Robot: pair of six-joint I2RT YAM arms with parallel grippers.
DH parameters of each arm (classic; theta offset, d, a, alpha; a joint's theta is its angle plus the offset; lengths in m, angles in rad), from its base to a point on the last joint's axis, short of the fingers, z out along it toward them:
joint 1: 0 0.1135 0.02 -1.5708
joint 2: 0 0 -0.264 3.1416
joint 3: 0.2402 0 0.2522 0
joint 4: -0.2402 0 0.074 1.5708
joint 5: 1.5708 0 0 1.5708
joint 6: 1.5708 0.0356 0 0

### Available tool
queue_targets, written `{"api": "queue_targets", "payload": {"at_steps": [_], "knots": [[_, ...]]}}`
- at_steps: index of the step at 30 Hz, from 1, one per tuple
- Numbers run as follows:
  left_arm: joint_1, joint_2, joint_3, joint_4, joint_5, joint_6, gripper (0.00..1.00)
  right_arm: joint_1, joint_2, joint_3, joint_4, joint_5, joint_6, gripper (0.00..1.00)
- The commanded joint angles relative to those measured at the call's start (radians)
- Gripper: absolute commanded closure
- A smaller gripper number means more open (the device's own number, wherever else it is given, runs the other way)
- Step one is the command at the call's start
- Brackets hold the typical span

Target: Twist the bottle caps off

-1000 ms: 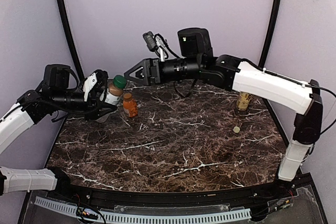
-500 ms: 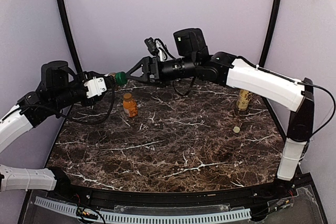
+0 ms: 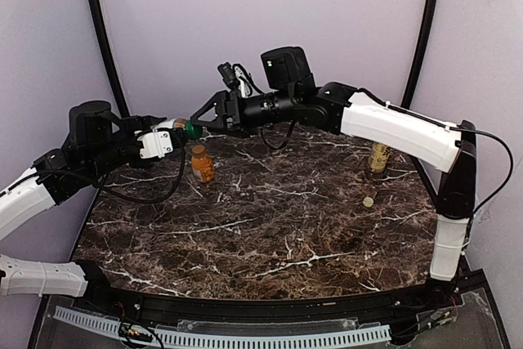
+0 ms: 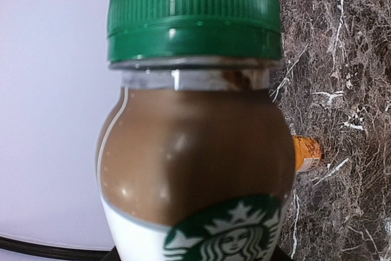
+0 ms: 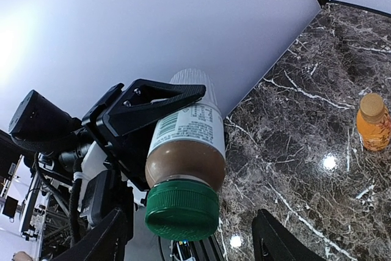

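Dark marble table (image 3: 270, 234), left gripper (image 3: 159, 141) clamped round the white label of a brown coffee bottle (image 4: 195, 151) held sideways above the far left, right gripper (image 3: 198, 118) spread wide either side of its ribbed green cap (image 5: 182, 214), small orange bottle (image 3: 202, 165) standing below, cream cap (image 3: 368, 201) lying right.
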Motion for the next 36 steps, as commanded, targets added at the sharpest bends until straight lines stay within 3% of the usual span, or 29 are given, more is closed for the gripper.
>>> {"api": "queue_targets", "payload": {"at_steps": [1, 6, 13, 17, 24, 26, 32, 34, 36], "knots": [[-0.009, -0.007, -0.016, 0.046, -0.021, 0.018, 0.71, 0.005, 0.046, 0.045, 0.038, -0.033, 0.015, 0.33], [-0.01, -0.007, -0.016, 0.05, -0.026, 0.018, 0.72, 0.006, 0.063, 0.06, 0.039, -0.037, 0.019, 0.38], [-0.012, -0.007, -0.023, 0.065, -0.036, 0.017, 0.72, 0.008, 0.063, 0.055, 0.053, -0.06, 0.022, 0.66], [-0.014, -0.005, -0.026, 0.071, -0.054, 0.014, 0.72, 0.009, 0.059, 0.048, 0.05, -0.07, 0.024, 0.55], [-0.014, -0.004, -0.029, 0.083, -0.063, 0.012, 0.74, 0.01, 0.046, 0.03, 0.052, -0.064, 0.023, 0.54], [-0.013, -0.005, -0.029, 0.083, -0.062, 0.011, 0.74, 0.01, 0.046, 0.03, 0.051, -0.064, 0.021, 0.61], [-0.014, -0.01, -0.013, 0.032, -0.021, -0.036, 0.77, 0.01, 0.036, 0.031, 0.053, -0.079, -0.043, 1.0], [-0.013, -0.008, 0.021, -0.075, 0.051, -0.104, 0.77, 0.011, 0.015, 0.019, 0.051, -0.1, -0.171, 1.0], [-0.013, 0.0, 0.066, -0.311, 0.19, -0.174, 0.77, 0.025, -0.022, -0.013, 0.038, -0.105, -0.348, 1.0]]}}
